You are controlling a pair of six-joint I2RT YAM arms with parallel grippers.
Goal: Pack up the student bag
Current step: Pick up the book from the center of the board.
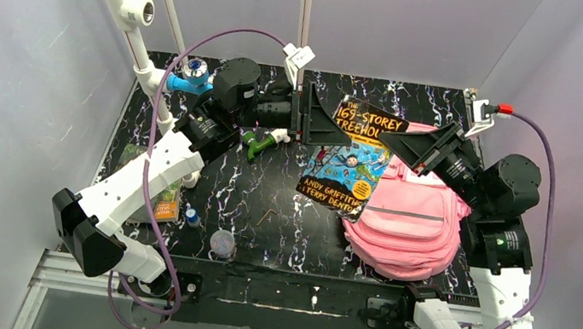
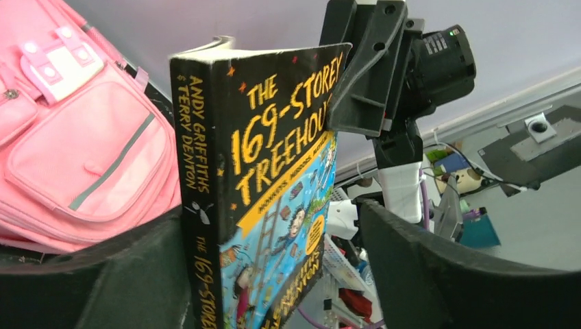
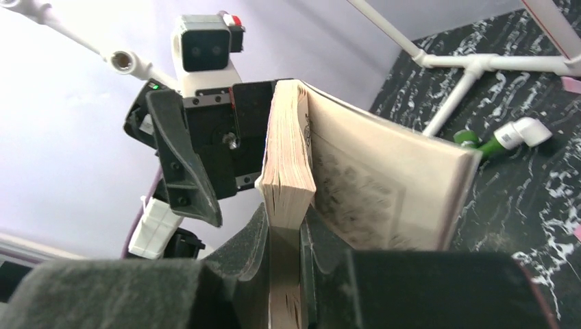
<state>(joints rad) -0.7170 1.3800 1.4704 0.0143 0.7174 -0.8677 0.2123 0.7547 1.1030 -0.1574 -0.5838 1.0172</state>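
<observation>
The book has a glossy cover and cream paper pages. Beside it, the student bag is matt pink cloth.

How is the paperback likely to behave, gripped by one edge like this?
The book likely flexes: its cover splays away from the pages in the right wrist view. Pinched at one edge by the right gripper, it may pivot or sag. The thick page block suggests fair weight for its size.
</observation>
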